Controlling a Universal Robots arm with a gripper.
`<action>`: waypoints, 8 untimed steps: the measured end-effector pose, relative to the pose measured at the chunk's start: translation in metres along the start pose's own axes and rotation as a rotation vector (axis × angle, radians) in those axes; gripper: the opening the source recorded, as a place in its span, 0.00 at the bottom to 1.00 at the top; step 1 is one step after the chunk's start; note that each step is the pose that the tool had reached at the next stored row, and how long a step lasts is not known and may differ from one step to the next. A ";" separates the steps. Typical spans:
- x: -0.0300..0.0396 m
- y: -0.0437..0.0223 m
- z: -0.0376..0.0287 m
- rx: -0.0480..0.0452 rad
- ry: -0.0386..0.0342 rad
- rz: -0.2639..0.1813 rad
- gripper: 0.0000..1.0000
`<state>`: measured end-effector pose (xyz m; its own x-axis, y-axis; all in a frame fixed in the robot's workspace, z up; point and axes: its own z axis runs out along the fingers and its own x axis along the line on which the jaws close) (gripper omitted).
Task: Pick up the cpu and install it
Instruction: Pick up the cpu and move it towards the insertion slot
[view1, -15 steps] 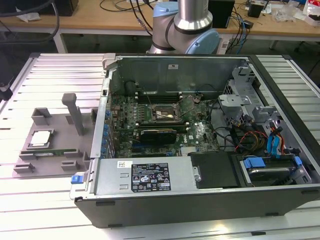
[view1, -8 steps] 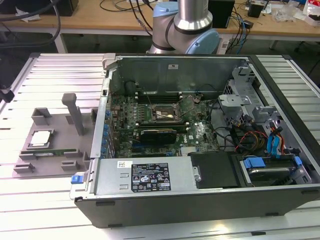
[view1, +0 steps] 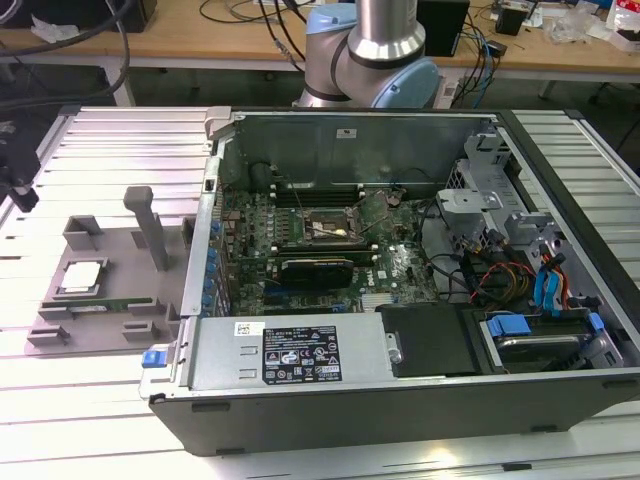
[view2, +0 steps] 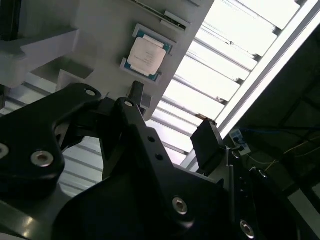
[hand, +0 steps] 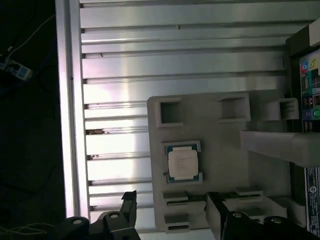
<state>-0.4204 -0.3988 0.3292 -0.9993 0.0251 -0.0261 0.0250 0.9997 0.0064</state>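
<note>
The cpu (hand: 182, 163) lay face-up in its pocket on the grey fixture (hand: 220, 145), with nothing over it in both wrist views, so the way down from above was open. The gripper (hand: 171, 200) hung with its fingers spread apart. Obstacles stood close: low corner tabs at the pocket's edge, raised square blocks (hand: 169, 111) nearby, and a tall upright post (view1: 150, 225) between the chip and the computer case (view1: 300, 350). On the exterior view's left, the slatted table (view1: 60, 400) offered open room around the fixture. Inside the case the socket (view1: 325, 228) sat hemmed in by a black card (view1: 315, 268) just beside it and cables (view1: 500, 275) farther off — reachable only from above
</note>
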 end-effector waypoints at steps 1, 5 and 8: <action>-0.0003 -0.0001 0.0003 0.0051 0.0001 -0.019 0.66; -0.0015 0.0000 0.0021 0.0069 0.0000 -0.045 0.66; -0.0024 0.0000 0.0041 0.0070 0.0002 -0.045 0.66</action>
<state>-0.4178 -0.3988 0.3252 -0.9995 -0.0196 -0.0260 -0.0195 0.9998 -0.0018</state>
